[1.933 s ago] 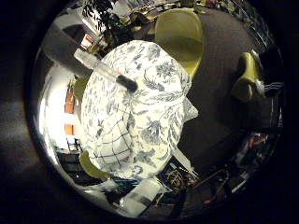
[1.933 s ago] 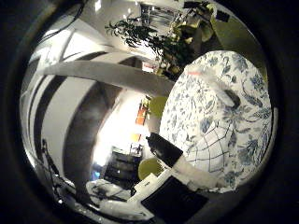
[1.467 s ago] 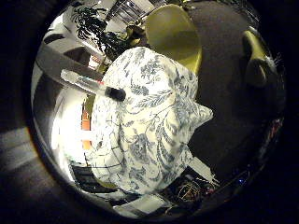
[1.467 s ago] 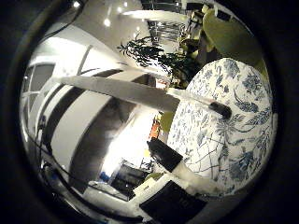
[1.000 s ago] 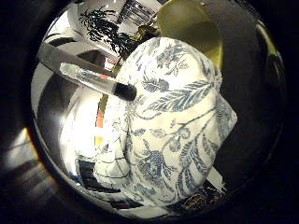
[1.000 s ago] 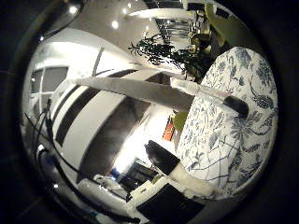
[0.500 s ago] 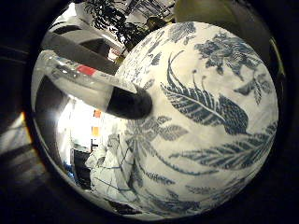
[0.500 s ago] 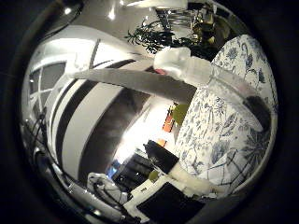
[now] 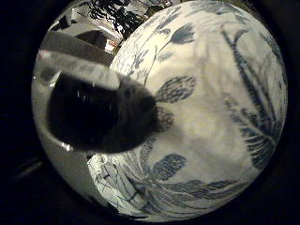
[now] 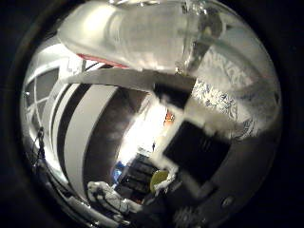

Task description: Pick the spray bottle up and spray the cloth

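The spray bottle stands on a round table covered by a white tablecloth with a blue-grey leaf pattern. In the right little finger side palm view the bottle's dark base fills the side of the picture, resting on the tablecloth. In the right thumb side palm view its clear body fills the upper part, very close to the palm. A black and white part of my hand reaches in just beside the bottle. The cloth named in the task shows at the lower left of the right little finger side palm view now.
The table's rounded edge is near the bottle's base. Past it lie a dim room with a pale beam and striped wall, and dark plants far off.
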Action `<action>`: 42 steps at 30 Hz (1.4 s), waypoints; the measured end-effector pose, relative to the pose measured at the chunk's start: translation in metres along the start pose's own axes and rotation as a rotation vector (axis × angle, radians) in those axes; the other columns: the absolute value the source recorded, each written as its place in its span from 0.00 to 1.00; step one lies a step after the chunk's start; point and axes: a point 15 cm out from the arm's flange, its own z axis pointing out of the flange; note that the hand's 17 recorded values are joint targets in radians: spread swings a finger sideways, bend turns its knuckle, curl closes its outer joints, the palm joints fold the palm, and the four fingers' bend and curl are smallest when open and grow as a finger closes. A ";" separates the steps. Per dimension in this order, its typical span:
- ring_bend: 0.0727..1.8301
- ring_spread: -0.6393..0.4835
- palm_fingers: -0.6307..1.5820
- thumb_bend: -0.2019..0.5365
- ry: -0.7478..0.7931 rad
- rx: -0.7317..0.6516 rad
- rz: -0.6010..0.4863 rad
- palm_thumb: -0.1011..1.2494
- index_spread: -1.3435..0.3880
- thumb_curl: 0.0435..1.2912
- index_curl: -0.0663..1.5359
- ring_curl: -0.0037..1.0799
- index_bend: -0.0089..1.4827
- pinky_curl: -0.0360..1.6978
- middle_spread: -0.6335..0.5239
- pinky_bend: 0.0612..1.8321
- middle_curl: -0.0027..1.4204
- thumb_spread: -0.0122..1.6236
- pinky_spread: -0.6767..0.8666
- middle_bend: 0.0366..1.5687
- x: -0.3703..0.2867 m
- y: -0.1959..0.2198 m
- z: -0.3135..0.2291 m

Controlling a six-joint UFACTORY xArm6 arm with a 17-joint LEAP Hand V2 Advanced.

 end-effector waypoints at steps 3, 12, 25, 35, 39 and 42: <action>0.53 0.45 0.92 0.27 -0.037 -0.007 0.018 0.75 0.63 0.28 0.36 0.44 0.41 0.24 0.45 0.44 0.38 0.59 0.24 0.52 -0.018 -0.006 0.014; 0.72 0.43 0.87 0.26 -0.126 -0.063 0.062 0.90 0.67 0.38 0.46 0.53 0.72 0.38 0.46 0.67 0.44 0.57 0.29 0.76 -0.066 -0.017 0.039; 0.78 0.43 0.83 0.26 0.006 -0.367 -0.105 0.90 0.68 0.46 0.46 0.55 0.78 0.51 0.49 0.66 0.42 0.60 0.33 0.83 -0.168 -0.014 0.013; 0.78 0.44 0.83 0.26 0.260 -0.695 -0.226 0.90 0.68 0.50 0.45 0.54 0.79 0.60 0.49 0.61 0.40 0.61 0.33 0.84 -0.251 0.011 -0.028; 0.78 0.44 0.83 0.26 0.354 -0.753 -0.274 0.90 0.68 0.51 0.45 0.54 0.79 0.62 0.49 0.60 0.40 0.61 0.32 0.85 -0.258 0.022 -0.032; 0.78 0.44 0.83 0.26 0.445 -0.823 -0.334 0.90 0.67 0.51 0.45 0.53 0.79 0.63 0.49 0.59 0.40 0.61 0.32 0.85 -0.268 0.036 -0.031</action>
